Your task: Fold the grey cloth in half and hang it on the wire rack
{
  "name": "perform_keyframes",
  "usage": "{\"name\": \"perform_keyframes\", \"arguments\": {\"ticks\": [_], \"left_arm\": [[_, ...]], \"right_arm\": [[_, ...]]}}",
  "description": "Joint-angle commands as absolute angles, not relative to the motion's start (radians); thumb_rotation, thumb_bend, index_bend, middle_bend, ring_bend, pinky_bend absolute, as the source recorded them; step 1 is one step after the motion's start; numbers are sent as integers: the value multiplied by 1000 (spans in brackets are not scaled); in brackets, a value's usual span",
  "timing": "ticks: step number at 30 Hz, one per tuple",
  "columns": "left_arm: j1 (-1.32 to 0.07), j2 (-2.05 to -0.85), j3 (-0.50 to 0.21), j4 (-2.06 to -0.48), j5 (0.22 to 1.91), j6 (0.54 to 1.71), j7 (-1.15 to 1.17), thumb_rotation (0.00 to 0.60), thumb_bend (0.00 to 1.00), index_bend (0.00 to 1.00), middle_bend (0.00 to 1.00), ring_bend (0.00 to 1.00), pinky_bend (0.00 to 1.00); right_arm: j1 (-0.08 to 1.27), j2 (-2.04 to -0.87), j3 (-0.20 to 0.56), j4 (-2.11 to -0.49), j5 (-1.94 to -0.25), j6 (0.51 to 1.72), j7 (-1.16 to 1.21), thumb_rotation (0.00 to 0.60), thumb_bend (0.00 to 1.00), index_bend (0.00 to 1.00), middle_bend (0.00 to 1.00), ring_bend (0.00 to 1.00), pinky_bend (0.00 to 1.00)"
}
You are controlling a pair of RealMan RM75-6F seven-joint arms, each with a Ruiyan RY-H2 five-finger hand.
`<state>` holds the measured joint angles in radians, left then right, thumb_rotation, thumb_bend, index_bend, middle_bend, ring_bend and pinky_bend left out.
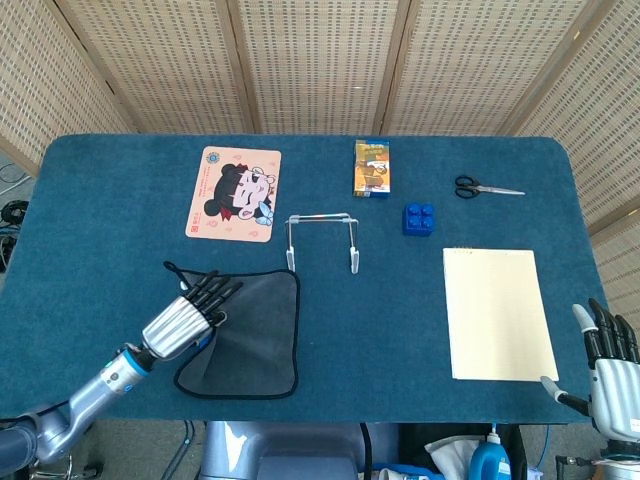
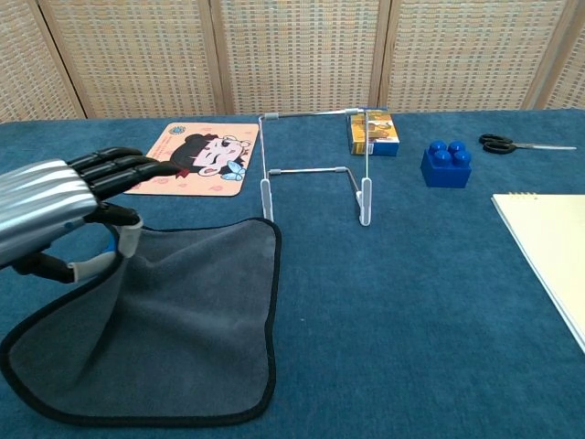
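Observation:
The grey cloth (image 1: 256, 330) (image 2: 201, 311) lies on the blue table in front of the wire rack (image 1: 320, 240) (image 2: 315, 169). Its right part is flat. My left hand (image 1: 190, 315) (image 2: 64, 206) pinches its left edge between thumb and fingers, and that edge is raised off the table and drawn in over the cloth. The rack stands upright and bare just behind the cloth's far right corner. My right hand (image 1: 610, 365) hangs off the table's near right corner with its fingers apart and nothing in it; the chest view does not show it.
A cartoon mouse pad (image 1: 233, 193) (image 2: 192, 158) lies behind the cloth on the left. Behind and right of the rack are an orange box (image 1: 372, 167) (image 2: 373, 131), a blue brick (image 1: 419, 218) (image 2: 446, 163) and scissors (image 1: 487, 188) (image 2: 521, 144). A yellow notepad (image 1: 497, 312) (image 2: 548, 247) lies at the right.

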<state>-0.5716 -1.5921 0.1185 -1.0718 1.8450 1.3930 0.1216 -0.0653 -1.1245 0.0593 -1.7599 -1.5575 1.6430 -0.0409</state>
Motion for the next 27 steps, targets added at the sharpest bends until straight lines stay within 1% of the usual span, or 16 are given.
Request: {"name": "perform_keyframes", "arguments": {"ticks": [1, 5, 10, 18, 27], "left_arm": [[-631, -1609, 71, -1168, 1830, 1302, 229, 600, 447, 796, 0, 0, 0], [-670, -1637, 40, -1211, 1812, 1226, 308, 600, 446, 796, 0, 0, 0], [-696, -1681, 27, -1211, 1788, 1155, 366, 600, 445, 793, 0, 0, 0], [-724, -1769, 32, -1151, 1793, 1117, 387, 600, 436, 790, 0, 0, 0], [-734, -1813, 31, -1112, 1781, 1096, 418, 600, 423, 778, 0, 0, 0]], "right_arm": [[-65, -1123, 60, -1759, -1555, 1640, -37, 600, 0, 0, 0, 0, 0], [-63, -1122, 60, -1758, -1550, 1636, -30, 600, 0, 0, 0, 0, 0], [-62, -1120, 60, -1758, -1550, 1634, -27, 600, 0, 0, 0, 0, 0], [-62, -1120, 61, -1756, -1547, 1630, -25, 600, 0, 0, 0, 0, 0], [-61, -1119, 59, -1756, -1547, 1628, -22, 600, 0, 0, 0, 0, 0]]}}
